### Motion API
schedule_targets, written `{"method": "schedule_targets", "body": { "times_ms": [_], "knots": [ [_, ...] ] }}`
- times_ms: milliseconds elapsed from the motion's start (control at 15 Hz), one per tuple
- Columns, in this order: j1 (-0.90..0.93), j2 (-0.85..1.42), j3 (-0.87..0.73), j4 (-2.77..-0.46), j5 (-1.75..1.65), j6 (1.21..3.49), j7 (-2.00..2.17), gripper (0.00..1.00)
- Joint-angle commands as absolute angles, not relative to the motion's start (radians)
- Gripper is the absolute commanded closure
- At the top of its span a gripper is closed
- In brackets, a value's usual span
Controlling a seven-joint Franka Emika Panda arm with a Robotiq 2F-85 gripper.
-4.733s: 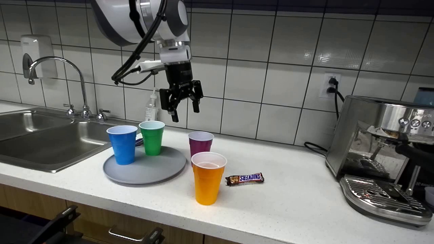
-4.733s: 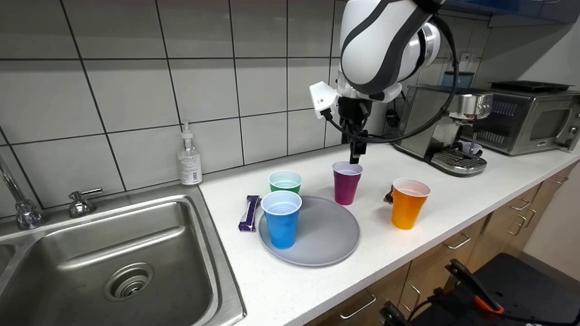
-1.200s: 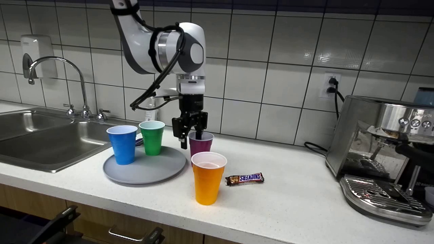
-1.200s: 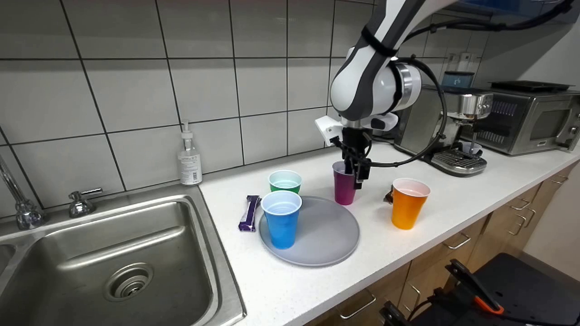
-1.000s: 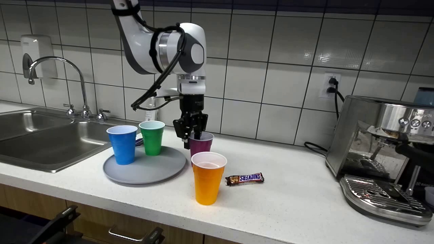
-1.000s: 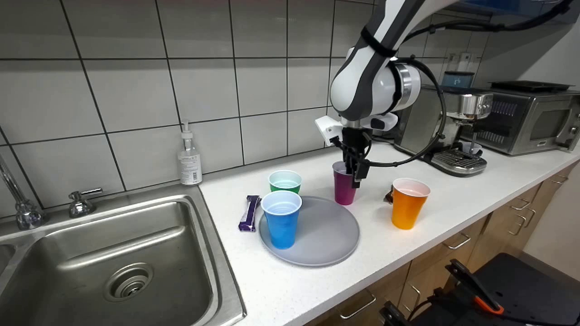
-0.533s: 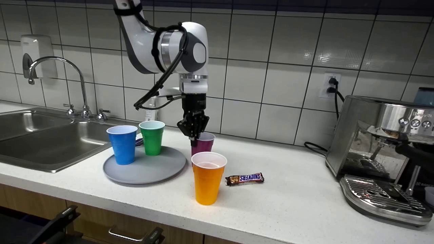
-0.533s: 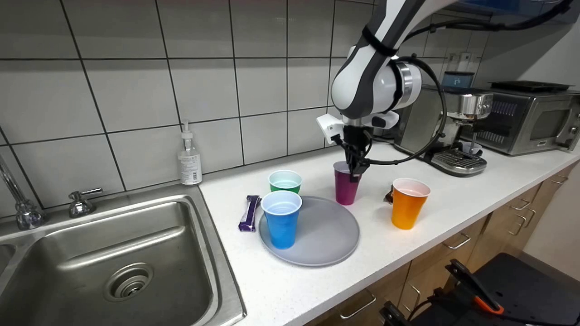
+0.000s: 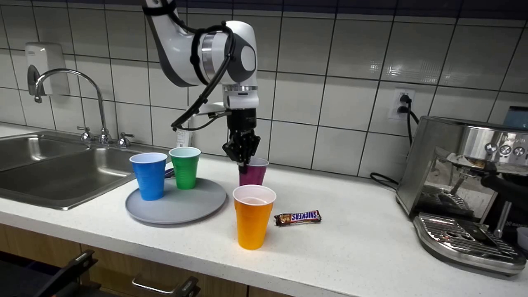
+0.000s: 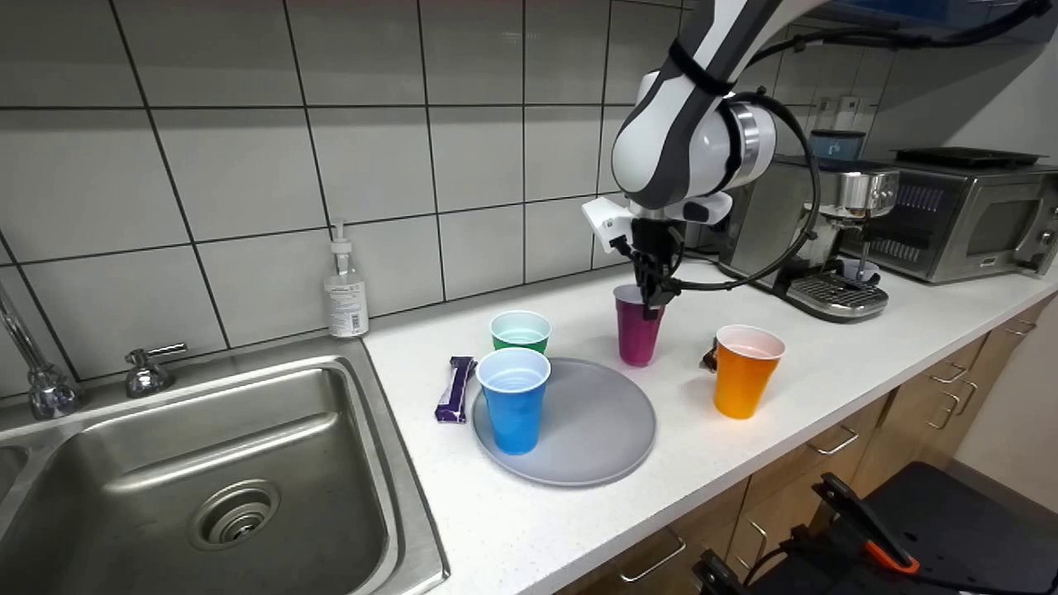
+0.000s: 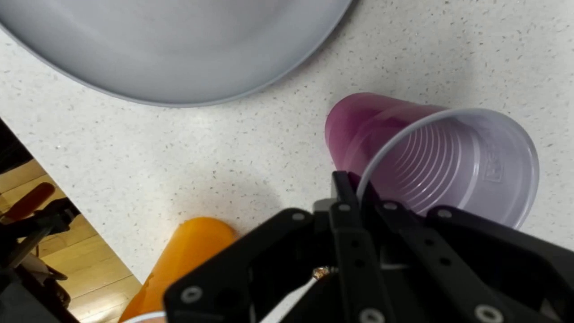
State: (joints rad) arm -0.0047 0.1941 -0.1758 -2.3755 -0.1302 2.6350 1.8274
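Note:
A purple cup with a pale inside [image 9: 257, 175] is pinched at its rim by my gripper [image 9: 243, 168]. In the wrist view the gripper [image 11: 356, 184] has one finger outside and the other inside the wall of the purple cup [image 11: 381, 119]. The cup stands roughly upright; its base appears slightly raised off the counter in an exterior view [image 10: 636, 343]. An orange cup [image 9: 252, 222] stands in front of it and hides its base there. A grey plate [image 9: 198, 209] lies beside it, bearing a blue cup [image 9: 148, 179] and a green cup [image 9: 186, 171].
A Snickers bar [image 9: 298, 218] lies by the orange cup. A purple-wrapped bar [image 10: 455, 392] lies beside the plate. The sink [image 10: 388, 496], a soap bottle [image 10: 345, 289], an espresso machine [image 9: 466, 185] and a tiled wall [image 9: 305, 99] border the counter.
The gripper has come down to the purple cup and its fingers have shut on the rim. Over the last half second, gripper and cup have moved slightly up and towards the wall.

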Motion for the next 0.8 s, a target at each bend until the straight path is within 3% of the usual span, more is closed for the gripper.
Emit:
{"method": "schedule_targets", "body": {
  "times_ms": [0, 733],
  "knots": [
    [0.004, 0.101, -0.181, -2.415, -0.157, 2.643, 1.844, 0.99],
    [-0.018, -0.116, -0.089, -2.538, -0.125, 2.645, 1.799, 0.99]
  ]
}}
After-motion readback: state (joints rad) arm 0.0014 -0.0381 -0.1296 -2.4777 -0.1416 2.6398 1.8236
